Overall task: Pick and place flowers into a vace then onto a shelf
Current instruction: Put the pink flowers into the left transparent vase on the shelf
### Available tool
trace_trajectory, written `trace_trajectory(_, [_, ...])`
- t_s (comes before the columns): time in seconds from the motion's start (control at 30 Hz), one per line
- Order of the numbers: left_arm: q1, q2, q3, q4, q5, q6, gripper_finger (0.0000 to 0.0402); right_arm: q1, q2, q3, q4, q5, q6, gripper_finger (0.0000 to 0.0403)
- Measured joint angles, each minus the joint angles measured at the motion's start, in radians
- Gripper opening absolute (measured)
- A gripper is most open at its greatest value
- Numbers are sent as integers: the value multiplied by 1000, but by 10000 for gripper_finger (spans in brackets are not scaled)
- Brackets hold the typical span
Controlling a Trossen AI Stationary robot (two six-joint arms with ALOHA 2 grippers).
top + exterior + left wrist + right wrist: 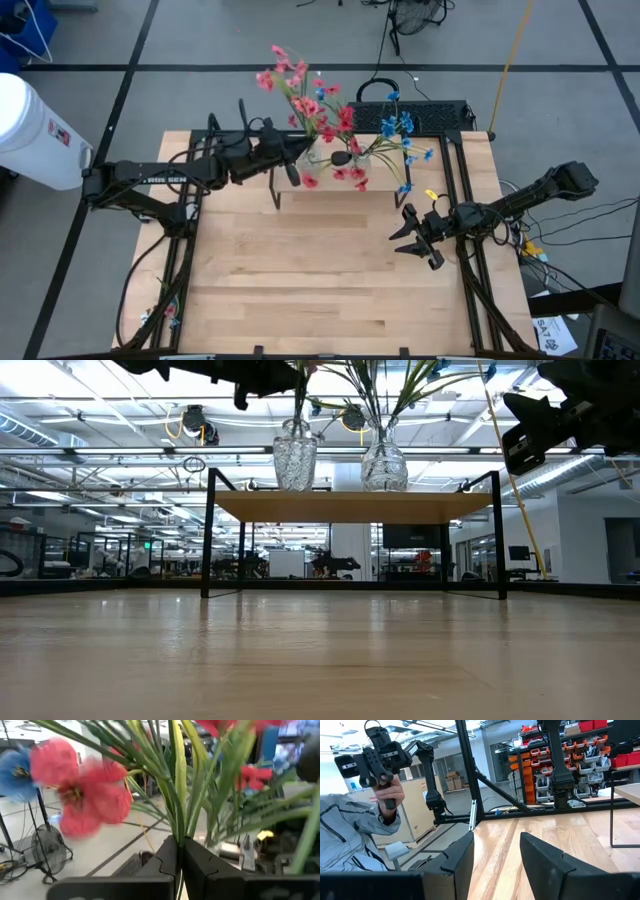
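Two cut-glass vases, a left one [295,460] and a right one [383,465], stand on the low light-wood shelf [350,506] at the table's far side. Green stems rise from both. Red and pink blossoms [300,88] spread above the left vase, and blue blossoms [397,125] show to the right. My left gripper [298,152] reaches in from the left at the left vase's stems and is shut on them, as the left wrist view [179,851] shows. My right gripper [406,232] hovers open over the table's right side, away from the shelf. My left gripper pinches a few thin green stems [178,827] of the red-pink spray between its two fingers, above the left vase's mouth. The fingers come in about level from the table's left, lying across the stems. The stems run down into the left vase [300,405], which stands upright on the shelf.
A black mesh-textured thing lies behind the shelf at the far edge. A white bucket [30,125] stands off the table's left. Bare wood [320,270] spreads in front of the shelf. A person's hand holding a controller [382,765] shows in the right wrist view.
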Motion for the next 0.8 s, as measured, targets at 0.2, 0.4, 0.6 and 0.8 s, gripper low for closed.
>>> trace_trajectory(0.2, [-25, 0, 0, -51, -33, 8, 17, 0, 0, 0, 0, 0, 0, 150])
trace_trajectory(0.4, [-33, 0, 0, -75, -55, -16, 15, 0, 0, 0, 0, 0, 0, 150])
trace_trajectory(0.6, [-32, -3, 1, -138, -133, -77, 28, 0, 0, 0, 0, 0, 0, 150])
trace_trajectory(0.8, [-32, -3, -3, -162, -127, -92, 8, 0, 0, 0, 0, 0, 0, 150])
